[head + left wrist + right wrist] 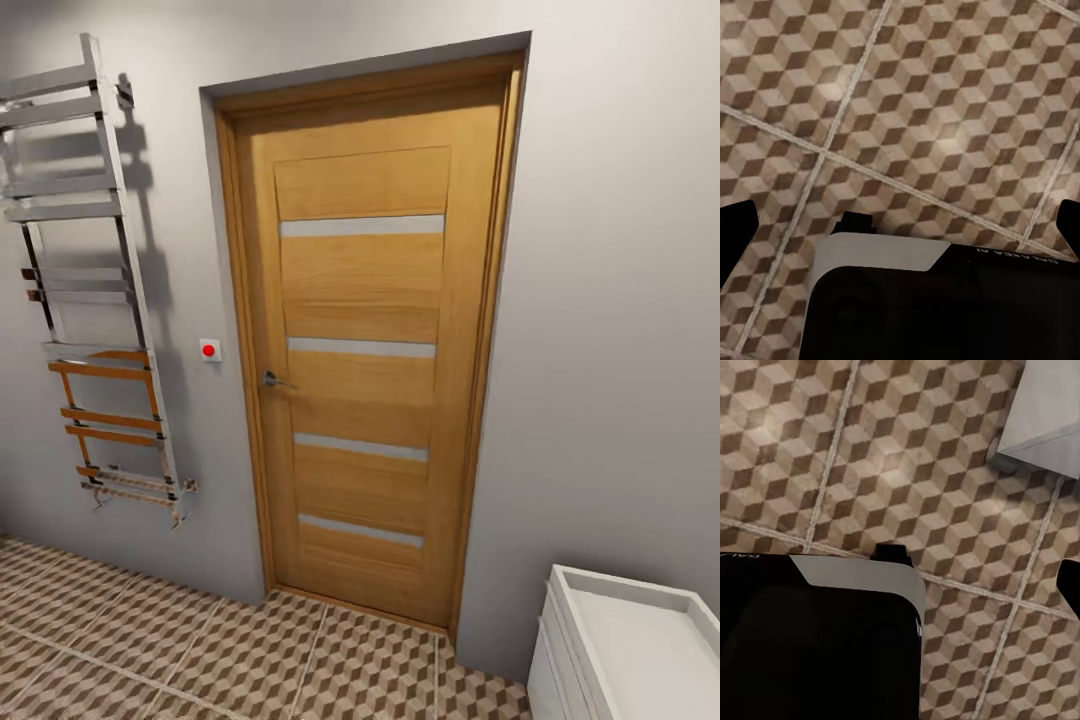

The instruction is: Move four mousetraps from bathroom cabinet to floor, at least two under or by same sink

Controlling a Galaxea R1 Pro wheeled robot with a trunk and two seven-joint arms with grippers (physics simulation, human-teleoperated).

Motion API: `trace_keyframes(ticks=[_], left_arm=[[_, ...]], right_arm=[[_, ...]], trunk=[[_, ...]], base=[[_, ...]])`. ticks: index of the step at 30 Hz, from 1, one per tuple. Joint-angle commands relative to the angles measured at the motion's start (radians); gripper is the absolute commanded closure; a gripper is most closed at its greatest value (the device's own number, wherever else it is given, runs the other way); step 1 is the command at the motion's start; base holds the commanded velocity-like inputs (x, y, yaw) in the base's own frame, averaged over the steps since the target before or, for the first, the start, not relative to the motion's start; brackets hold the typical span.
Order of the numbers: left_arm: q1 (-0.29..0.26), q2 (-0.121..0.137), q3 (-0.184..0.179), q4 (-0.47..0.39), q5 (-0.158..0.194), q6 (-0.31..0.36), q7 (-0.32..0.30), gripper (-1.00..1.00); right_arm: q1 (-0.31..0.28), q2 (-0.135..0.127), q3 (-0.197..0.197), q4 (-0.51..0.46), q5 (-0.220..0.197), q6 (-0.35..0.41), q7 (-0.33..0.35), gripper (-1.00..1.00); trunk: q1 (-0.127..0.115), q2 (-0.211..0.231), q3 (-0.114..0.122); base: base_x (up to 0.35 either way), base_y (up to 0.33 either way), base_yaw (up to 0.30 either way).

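We face the closed door point(365, 350); white cabinet at the bathroom floor's point(200, 650) right corner. Both claws' states: open. Likely in transit.

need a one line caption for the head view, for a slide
Closed wooden door in a grey wall, chrome towel rail to its left, cube-patterned bathroom floor below, white cabinet at lower right.

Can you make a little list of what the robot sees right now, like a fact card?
place: bathroom, facing a wall
door: closed wooden door with pale stripes and a metal handle
beside door: small white switch with a red dot
wall rack: chrome towel rail
floor: cube-pattern bathroom floor
corner: white cabinet, part seen
mousetraps: none seen here
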Motion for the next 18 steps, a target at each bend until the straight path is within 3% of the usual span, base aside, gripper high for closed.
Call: trace_keyframes(ticks=[1,18], left_arm=[[-0.001,0.0,-0.008,0.001,0.008,-0.003,0.002,-1.0],[0.0,0.0,-0.008,0.001,0.008,-0.003,0.002,-1.0]], right_arm=[[-0.001,0.0,-0.003,0.003,0.009,-0.005,-0.005,-1.0],[-0.001,0.002,-0.003,0.003,0.008,-0.005,-0.005,-1.0]], trunk=[[0.0,-0.001,-0.001],[0.0,-0.001,-0.001]], base=[[0.0,0.0,0.277],[0.0,0.0,0.282]])
